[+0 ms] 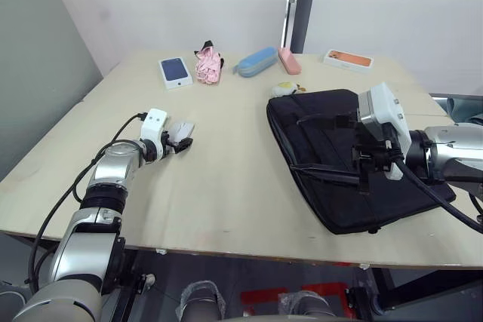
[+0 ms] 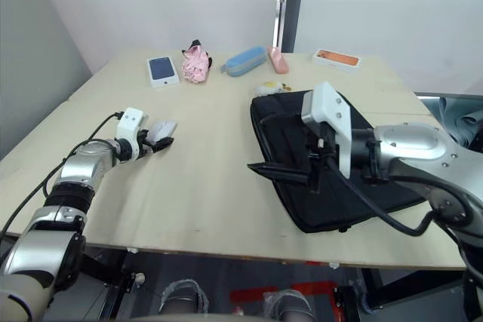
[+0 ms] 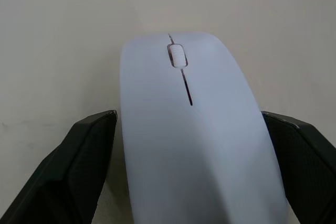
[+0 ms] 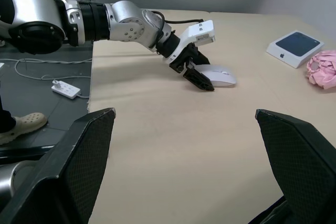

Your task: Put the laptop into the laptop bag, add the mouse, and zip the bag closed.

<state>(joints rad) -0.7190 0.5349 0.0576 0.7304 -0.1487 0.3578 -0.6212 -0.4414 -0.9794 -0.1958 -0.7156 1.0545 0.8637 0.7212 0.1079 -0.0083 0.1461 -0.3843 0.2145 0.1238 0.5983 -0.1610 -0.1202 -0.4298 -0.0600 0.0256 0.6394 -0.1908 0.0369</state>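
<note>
The mouse (image 3: 189, 129) lies on the table between the left claw's (image 1: 181, 139) spread, non-gripping fingers.

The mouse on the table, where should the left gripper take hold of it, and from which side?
Grip the mouse across its two long edges, coming from its rear end, low along the table. It lies flat, wheel end pointing away from the left gripper, whose open jaws already sit either side of the rear half, so closing there should pinch it squarely.

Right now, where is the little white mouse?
The mouse lies on the table's left side, between the open jaws of the left gripper, well left of the laptop bag.
</note>
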